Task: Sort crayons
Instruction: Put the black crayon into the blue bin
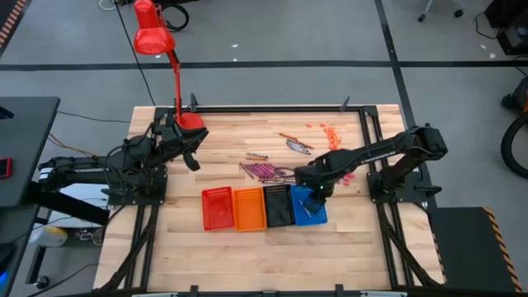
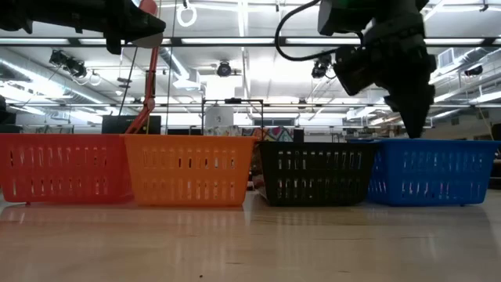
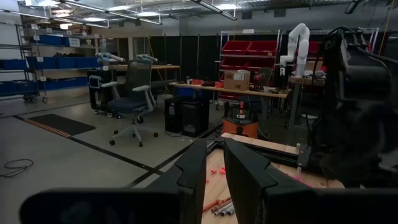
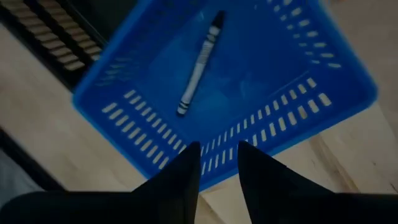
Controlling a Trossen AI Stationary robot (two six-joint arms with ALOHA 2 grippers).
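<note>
Four small baskets stand in a row near the table's front: red [image 1: 217, 209], orange [image 1: 248, 209], black [image 1: 278, 206] and blue [image 1: 313, 213]. My right gripper [image 4: 217, 163] hangs open over the blue basket [image 4: 261, 74], pointing steeply down, with nothing between its fingers. A silvery grey crayon [image 4: 199, 62] lies on that basket's floor. Loose crayons lie farther back on the table: a purple heap [image 1: 262, 171], grey ones [image 1: 297, 147] and orange ones [image 1: 330, 130]. My left gripper [image 1: 195, 158] waits at the table's left, held level and open.
A red desk lamp [image 1: 153, 37] stands on its base [image 1: 191, 121] at the table's far left, close to my left arm. Bare wood lies in front of the baskets [image 1: 264, 247]. A black frame runs along the table's edges [image 1: 363, 124].
</note>
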